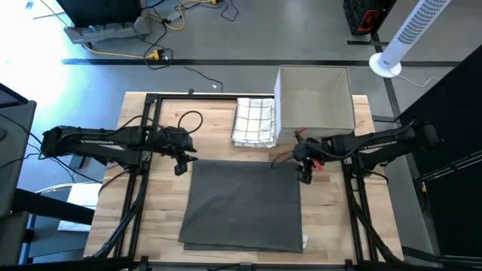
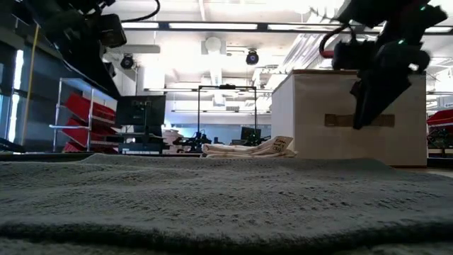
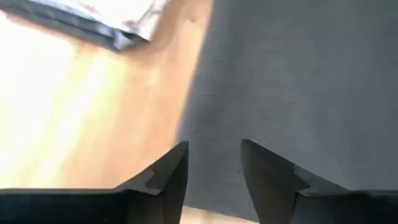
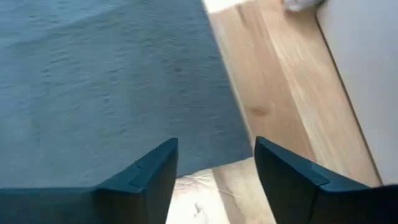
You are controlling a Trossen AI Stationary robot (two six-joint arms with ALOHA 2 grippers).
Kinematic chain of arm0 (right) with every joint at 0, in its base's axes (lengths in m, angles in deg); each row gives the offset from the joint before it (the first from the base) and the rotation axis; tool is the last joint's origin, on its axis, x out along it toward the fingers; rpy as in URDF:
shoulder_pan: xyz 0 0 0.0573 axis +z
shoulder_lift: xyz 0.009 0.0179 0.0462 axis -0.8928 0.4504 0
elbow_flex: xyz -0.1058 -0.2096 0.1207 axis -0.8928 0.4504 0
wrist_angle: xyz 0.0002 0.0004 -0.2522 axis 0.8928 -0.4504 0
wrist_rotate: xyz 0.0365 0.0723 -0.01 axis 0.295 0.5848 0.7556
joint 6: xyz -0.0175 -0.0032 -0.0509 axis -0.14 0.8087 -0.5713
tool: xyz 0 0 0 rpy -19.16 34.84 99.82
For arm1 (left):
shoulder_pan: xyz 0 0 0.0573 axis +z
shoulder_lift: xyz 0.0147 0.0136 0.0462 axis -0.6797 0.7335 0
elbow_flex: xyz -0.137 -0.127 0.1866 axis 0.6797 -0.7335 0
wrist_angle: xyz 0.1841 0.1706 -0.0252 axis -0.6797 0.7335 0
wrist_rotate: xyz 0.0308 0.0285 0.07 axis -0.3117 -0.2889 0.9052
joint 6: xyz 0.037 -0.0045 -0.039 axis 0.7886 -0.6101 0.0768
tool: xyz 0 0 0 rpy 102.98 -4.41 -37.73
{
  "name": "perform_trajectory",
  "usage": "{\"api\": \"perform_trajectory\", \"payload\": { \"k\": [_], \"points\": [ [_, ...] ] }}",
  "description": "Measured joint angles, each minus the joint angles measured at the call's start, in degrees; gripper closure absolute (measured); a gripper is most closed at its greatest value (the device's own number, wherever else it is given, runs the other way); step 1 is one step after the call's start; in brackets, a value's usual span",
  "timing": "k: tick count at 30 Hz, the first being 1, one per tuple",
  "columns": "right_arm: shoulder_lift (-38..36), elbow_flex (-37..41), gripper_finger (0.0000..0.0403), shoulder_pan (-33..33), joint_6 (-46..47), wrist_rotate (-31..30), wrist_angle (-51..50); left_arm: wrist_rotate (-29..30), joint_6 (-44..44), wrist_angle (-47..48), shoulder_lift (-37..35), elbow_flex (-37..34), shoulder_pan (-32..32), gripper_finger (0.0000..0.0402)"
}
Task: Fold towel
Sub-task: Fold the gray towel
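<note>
The left gripper hovers over the far-left corner of the towel, fingers spread, gripping nothing. The towel lies flat on the table. A checked cloth sits beyond it, beside a box. The right gripper hovers over the far-right corner, fingers spread and empty.

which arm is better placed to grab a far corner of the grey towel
Neither clearly: each sits at its own far corner. The left gripper hovers open by the grey towel's far left corner, the right gripper open by its far right corner. Both could grasp together.
</note>
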Motion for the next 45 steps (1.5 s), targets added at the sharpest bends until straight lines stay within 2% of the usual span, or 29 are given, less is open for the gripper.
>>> {"api": "perform_trajectory", "payload": {
  "k": [6,14,18,21,23,26,27,35,39,45],
  "points": [
    [5.9,0.0,0.0181,-2.8,-5.9,0.4,1.9,-6.8,2.8,-7.1,4.4,-6.2,5.8,0.0199],
    [13.9,0.0,0.0181,-4.2,-10.3,1.3,4.1,-7.3,3.5,-15.4,9.5,-7.8,7.2,0.0181],
    [17.7,-0.1,0.0186,-4.3,-9.6,3.1,7.0,-7.4,1.7,-15.6,11.1,-7.8,7.2,0.0181],
    [19.3,-0.2,0.0222,-4.3,-8.6,3.9,7.5,-7.5,0.7,-15.5,11.4,-7.8,7.2,0.0181],
    [19.7,-0.3,0.0272,-4.3,-8.7,4.2,7.7,-7.4,1.1,-15.4,11.4,-7.8,7.2,0.0181],
    [19.8,-0.2,0.0368,-4.3,-9.0,5.3,7.9,-7.4,3.8,-15.4,11.4,-7.8,7.2,0.0181],
    [19.8,-0.2,0.0384,-4.3,-9.3,5.5,8.0,-7.4,5.1,-15.4,11.4,-7.8,7.2,0.0181],
    [19.9,-0.1,0.0397,-4.3,-8.9,6.3,8.5,-11.7,10.4,-12.7,13.6,-8.0,7.4,0.0181],
    [19.9,-0.1,0.0398,-4.3,-8.9,6.3,8.9,-13.3,8.5,-12.7,17.8,-10.2,9.4,0.0181],
    [19.9,-0.1,0.0399,-4.3,-8.9,6.1,9.0,-12.7,8.5,-15.0,22.7,-9.8,11.1,0.0186]
  ]
}}
